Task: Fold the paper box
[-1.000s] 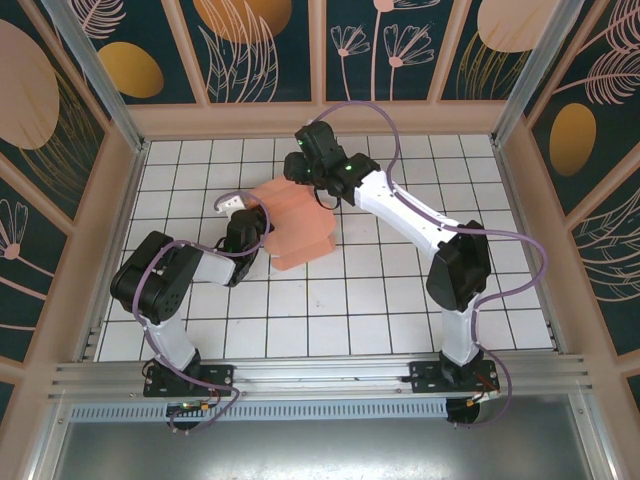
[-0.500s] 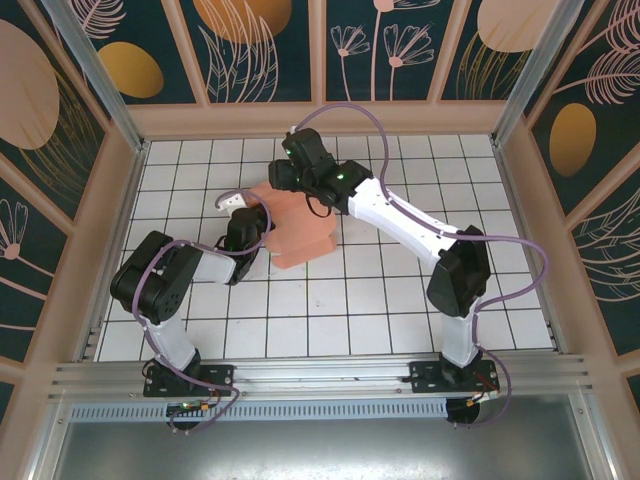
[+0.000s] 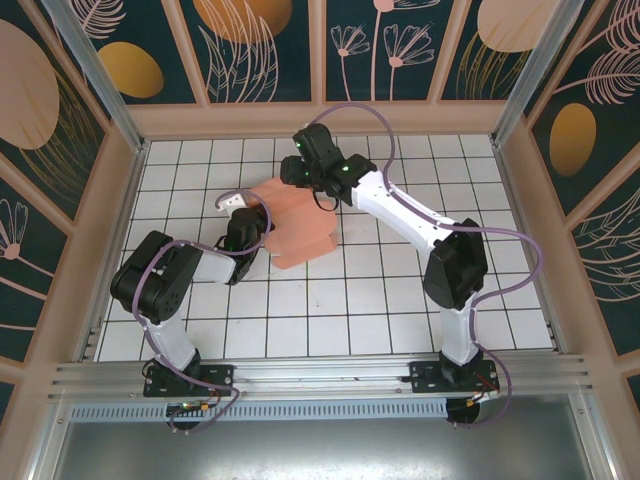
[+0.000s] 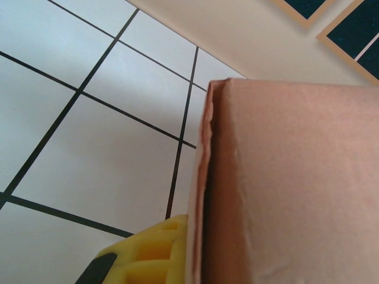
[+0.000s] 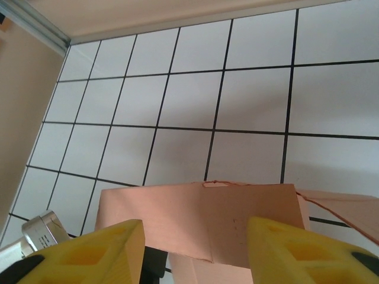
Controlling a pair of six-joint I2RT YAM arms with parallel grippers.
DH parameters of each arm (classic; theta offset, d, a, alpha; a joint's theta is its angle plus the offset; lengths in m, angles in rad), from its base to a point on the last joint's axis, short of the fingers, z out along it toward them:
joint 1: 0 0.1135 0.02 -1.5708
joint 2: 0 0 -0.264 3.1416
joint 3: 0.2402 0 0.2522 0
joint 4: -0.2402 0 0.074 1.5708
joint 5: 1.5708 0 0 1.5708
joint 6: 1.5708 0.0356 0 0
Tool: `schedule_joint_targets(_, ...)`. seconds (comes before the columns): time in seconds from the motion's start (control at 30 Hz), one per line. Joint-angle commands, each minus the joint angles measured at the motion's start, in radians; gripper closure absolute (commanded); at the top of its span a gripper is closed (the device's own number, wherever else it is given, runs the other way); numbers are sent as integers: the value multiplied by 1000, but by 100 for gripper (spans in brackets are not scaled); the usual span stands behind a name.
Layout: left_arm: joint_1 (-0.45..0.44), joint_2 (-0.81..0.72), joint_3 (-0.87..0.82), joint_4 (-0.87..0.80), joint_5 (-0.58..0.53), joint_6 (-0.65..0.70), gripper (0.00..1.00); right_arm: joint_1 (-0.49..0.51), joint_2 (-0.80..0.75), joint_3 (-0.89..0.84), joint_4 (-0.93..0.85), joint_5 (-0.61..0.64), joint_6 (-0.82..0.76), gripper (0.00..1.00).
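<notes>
Between the spread fingers of my right end effector (image 5: 195,236) I see a salmon-pink panel of the paper box (image 3: 300,232); those fingers stand apart at the box's far edge with nothing gripped. At my left end effector (image 3: 247,233) the jaws are closed on the box's left wall, whose thin cardboard edge rises right against the yellow finger pad (image 4: 148,254). Set between the two end effectors, the partly folded box rests on the white gridded worktop (image 3: 400,300), touching the left one.
</notes>
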Motion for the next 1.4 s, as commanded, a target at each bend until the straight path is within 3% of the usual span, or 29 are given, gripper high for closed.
schedule_joint_targets(0.0, -3, -17, 13, 50, 8, 1, 100, 4, 39, 11, -35, -57, 22, 54)
schedule_joint_targets(0.27, -3, -15, 13, 49, 8, 1, 100, 5, 62, 18, -44, -73, 21, 54)
schedule_joint_targets(0.53, -3, -12, 14, 51, 26, 1, 100, -25, -155, -200, 127, 44, 30, 46)
schedule_joint_targets(0.73, -3, -5, 10, 110, 105, 39, 100, -132, -250, -350, 256, -120, 86, 43)
schedule_joint_targets(1.17, -3, -3, 15, 84, 105, 48, 100, -87, -122, -118, 140, -149, -17, 44)
schedule_joint_targets(1.37, -3, 9, 32, 49, 92, 38, 100, -47, -76, -81, 54, -93, -18, 57)
